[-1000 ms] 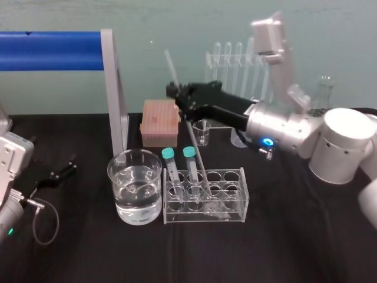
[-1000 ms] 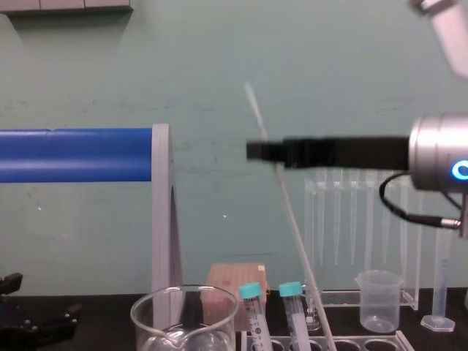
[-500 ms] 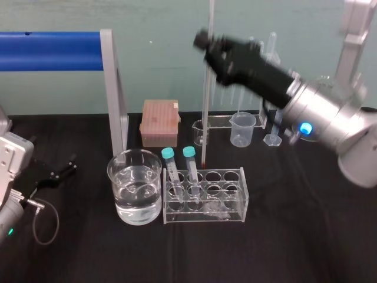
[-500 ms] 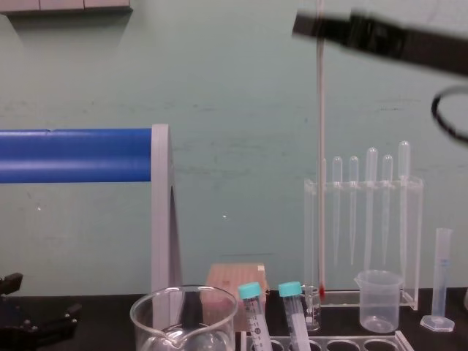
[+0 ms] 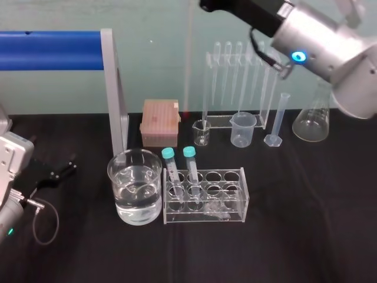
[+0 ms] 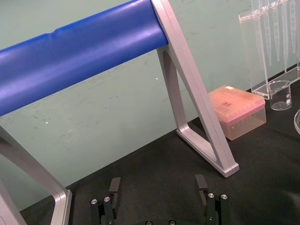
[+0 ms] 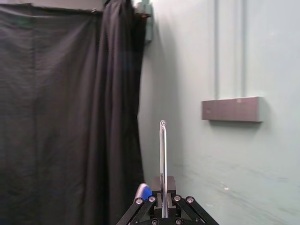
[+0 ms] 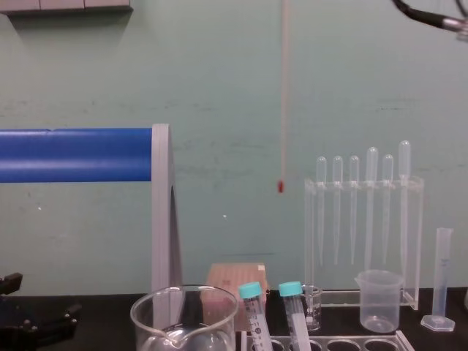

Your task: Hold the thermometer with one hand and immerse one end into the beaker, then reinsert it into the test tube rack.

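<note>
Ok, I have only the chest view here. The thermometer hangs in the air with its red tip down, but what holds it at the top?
Observer: The right end effector is shut on the thermometer, as the right wrist view shows.
Operator: Is there liquid in the beaker? I see only its rim.
Observer: Yes, the head view shows clear liquid in it.
Operator: And on the left?
Observer: The left end effector is open and holds nothing.

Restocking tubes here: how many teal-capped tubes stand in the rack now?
2. One teal-capped tube stands at the test tube rack end nearest the beaker; the other right beside it.
</note>
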`<move>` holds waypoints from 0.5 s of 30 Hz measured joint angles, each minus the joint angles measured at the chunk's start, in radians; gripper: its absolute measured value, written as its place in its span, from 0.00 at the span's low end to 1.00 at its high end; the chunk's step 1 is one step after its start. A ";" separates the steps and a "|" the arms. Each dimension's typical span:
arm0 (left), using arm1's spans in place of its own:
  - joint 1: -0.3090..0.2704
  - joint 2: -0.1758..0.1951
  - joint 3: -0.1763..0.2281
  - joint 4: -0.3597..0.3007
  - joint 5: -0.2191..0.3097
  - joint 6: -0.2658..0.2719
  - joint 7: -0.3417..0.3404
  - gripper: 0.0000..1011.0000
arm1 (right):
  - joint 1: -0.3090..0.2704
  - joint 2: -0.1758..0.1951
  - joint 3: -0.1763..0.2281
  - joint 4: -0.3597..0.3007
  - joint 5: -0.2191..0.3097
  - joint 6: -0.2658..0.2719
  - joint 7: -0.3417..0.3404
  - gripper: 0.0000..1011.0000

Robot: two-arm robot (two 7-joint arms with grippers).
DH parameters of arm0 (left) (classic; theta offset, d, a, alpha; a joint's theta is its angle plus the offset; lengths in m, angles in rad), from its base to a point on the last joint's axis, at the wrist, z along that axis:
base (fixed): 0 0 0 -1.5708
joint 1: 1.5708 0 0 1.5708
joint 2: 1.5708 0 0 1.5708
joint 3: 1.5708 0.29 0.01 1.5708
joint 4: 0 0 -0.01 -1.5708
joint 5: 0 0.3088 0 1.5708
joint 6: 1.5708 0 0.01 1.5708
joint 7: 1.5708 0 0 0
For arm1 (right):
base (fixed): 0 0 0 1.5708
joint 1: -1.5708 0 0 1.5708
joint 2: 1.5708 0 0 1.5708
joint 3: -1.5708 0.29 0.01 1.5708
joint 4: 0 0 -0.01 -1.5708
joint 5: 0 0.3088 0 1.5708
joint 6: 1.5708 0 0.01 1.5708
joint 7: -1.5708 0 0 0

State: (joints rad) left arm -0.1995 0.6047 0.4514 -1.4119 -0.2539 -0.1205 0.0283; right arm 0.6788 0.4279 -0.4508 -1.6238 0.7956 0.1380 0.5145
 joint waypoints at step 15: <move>0.000 0.000 0.000 0.000 0.000 0.000 0.000 1.00 | 0.127 -0.170 -0.174 0.289 0.005 -0.069 0.139 0.06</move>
State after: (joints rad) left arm -0.1995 0.6047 0.4514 -1.4120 -0.2539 -0.1205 0.0283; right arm 0.8058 0.2576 -0.6249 -1.3343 0.8010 0.0694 0.6539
